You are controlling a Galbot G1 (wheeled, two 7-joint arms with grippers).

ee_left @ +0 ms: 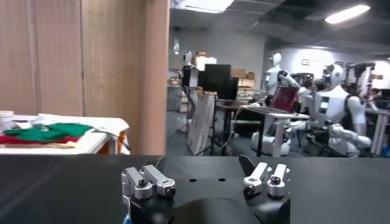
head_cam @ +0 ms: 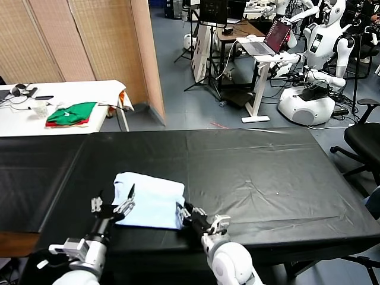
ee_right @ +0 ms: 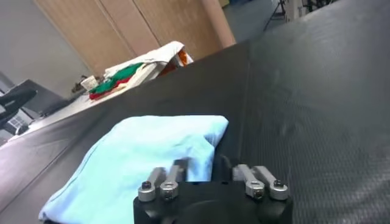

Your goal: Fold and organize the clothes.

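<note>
The folded light-blue T-shirt (head_cam: 148,203) lies near the front edge of the black table (head_cam: 255,172), between the two grippers. The left gripper (head_cam: 111,208) sits at its left edge, fingers spread apart. The right gripper (head_cam: 191,215) is at its right front corner; whether its fingers pinch fabric I cannot tell. Behind, a white table (head_cam: 65,95) carries green and red folded garments (head_cam: 71,114); white robots (head_cam: 314,53) stand in the room.

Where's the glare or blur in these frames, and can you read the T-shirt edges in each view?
Head view: soft sheen streaks on the black table cover; T-shirt edges crisp against it. Left wrist view: bright ceiling light blown out, background slightly soft, the shirt not visible. Right wrist view: T-shirt evenly lit, its near edge hidden behind the right gripper; far table with green garments blurred.
</note>
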